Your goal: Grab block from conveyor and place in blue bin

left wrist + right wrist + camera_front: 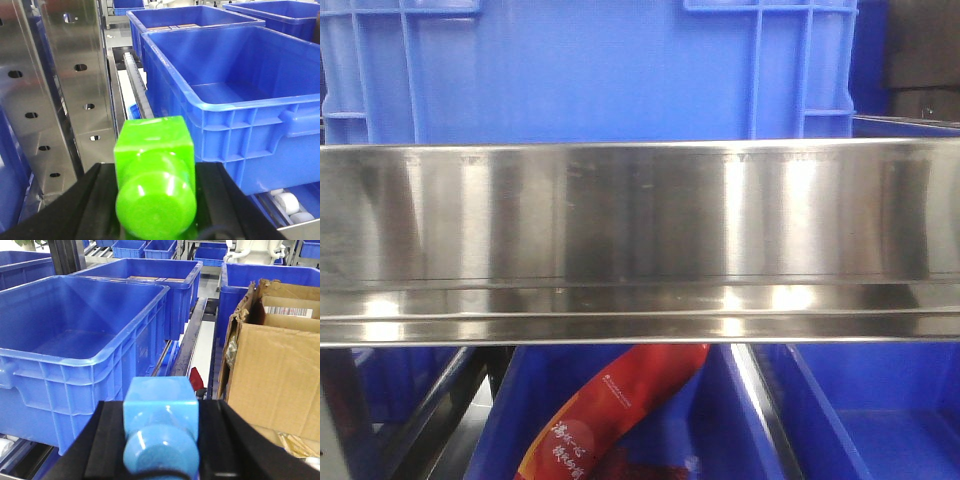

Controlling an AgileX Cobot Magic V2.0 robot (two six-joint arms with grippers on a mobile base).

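In the left wrist view a bright green block (pixel 155 175) with a round knob sits between the black fingers (pixel 97 200) of my left gripper (pixel 156 167), which is shut on it. It hangs just left of and below the rim of a large blue bin (pixel 235 107) with nothing visible inside. In the right wrist view my right gripper (pixel 161 407) is shut on a light blue block (pixel 161 410), to the right of the near corner of a blue bin (pixel 85 357). The conveyor is partly in view.
A perforated steel upright (pixel 55 90) stands left of the green block. More blue bins (pixel 145 275) line the roller tracks behind. A torn cardboard box (pixel 270 375) stands at the right. The front view shows a steel rail (pixel 640 240), a blue bin (pixel 590 70) and a red package (pixel 610 410).
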